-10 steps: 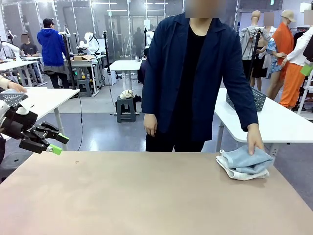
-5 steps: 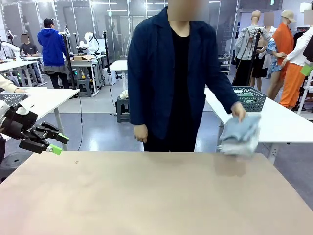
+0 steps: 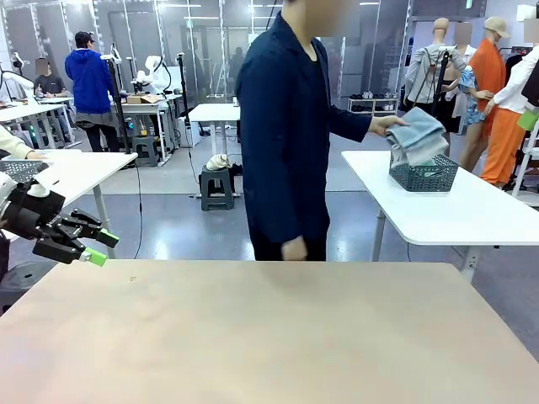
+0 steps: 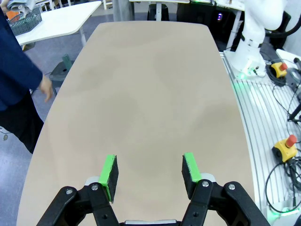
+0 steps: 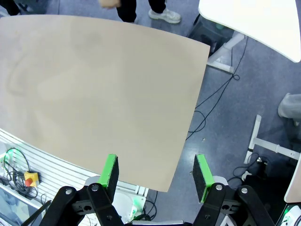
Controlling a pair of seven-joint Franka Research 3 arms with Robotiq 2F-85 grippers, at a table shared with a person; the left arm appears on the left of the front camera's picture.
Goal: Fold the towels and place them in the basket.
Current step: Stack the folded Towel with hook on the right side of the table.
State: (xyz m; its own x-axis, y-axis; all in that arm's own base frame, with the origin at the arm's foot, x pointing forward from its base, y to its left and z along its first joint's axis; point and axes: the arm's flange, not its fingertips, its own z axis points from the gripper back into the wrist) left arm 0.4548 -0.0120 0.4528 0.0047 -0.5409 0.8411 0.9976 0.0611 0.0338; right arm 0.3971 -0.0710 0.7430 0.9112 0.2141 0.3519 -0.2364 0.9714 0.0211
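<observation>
The person holds the bundled towels (image 3: 416, 139), pale blue-grey on top, just above the dark grey basket (image 3: 424, 175). That basket stands on a white table behind the beige work table (image 3: 269, 337). In the left wrist view the basket (image 4: 23, 20) shows at the top left corner. My left gripper (image 3: 98, 247) hovers open at the left edge of the beige table, with nothing between its fingers (image 4: 108, 173). My right gripper (image 5: 155, 172) is open too, hanging over the table's edge with floor below.
The person in a dark jacket (image 3: 290, 135) stands at the far side, turned toward the white side table (image 3: 455, 210). Another white table (image 3: 72, 168) sits at the left. Cables and a yellow emergency stop box (image 4: 285, 147) lie beside the robot base.
The person lifted the towels off the right end of the beige table and carried them back to the basket on the white table. Neither gripper has moved.
</observation>
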